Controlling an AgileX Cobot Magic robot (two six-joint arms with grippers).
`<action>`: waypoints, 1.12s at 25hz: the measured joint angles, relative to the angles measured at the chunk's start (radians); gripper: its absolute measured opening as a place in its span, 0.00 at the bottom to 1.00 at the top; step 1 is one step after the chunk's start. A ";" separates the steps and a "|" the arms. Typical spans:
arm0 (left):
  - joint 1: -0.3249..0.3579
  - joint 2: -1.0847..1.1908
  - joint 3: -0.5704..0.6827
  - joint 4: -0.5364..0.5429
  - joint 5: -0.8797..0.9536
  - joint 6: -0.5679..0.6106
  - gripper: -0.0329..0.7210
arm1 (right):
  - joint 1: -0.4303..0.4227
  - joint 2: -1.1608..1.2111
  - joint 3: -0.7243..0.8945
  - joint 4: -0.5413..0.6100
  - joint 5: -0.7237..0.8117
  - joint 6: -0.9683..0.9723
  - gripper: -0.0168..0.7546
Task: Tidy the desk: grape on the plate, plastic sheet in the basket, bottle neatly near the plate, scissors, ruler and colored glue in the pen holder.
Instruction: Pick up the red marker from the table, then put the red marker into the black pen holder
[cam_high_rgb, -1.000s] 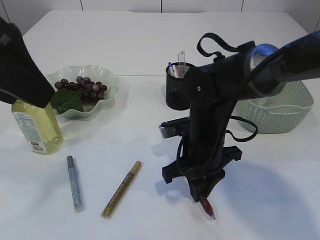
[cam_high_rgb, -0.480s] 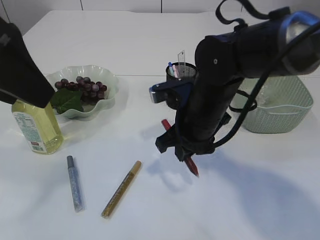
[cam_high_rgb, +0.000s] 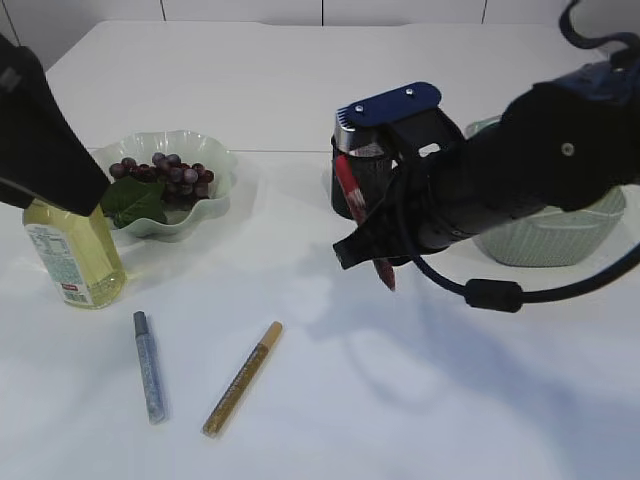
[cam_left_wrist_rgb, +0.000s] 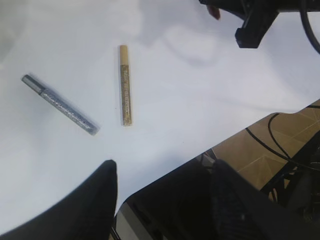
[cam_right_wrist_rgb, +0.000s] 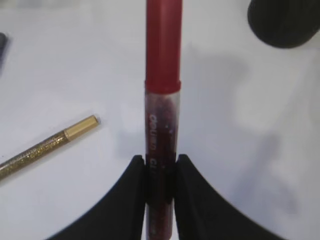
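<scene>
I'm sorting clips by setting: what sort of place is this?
Probably a staged desk-tidying setup in a lab: a plain white table, a black mesh pen holder, a plate of grapes, and cables on the floor.

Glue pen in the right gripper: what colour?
Red glue pen, solid red cap over a clear, red-filled barrel; right wrist view shows it best.

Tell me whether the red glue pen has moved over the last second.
Yes. The red glue pen, clamped in the right gripper, has risen off the table, up and back toward the black pen holder; the gold pen lies unmoved.
</scene>
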 joint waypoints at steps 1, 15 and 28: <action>0.000 0.000 0.000 0.000 0.000 0.000 0.62 | 0.000 -0.017 0.023 -0.009 -0.039 0.000 0.24; 0.000 0.000 0.000 0.000 0.000 0.000 0.62 | -0.145 -0.041 0.036 -0.080 -0.515 -0.002 0.23; 0.000 0.000 0.000 0.000 0.000 0.000 0.62 | -0.185 0.200 -0.192 -0.080 -0.652 -0.002 0.23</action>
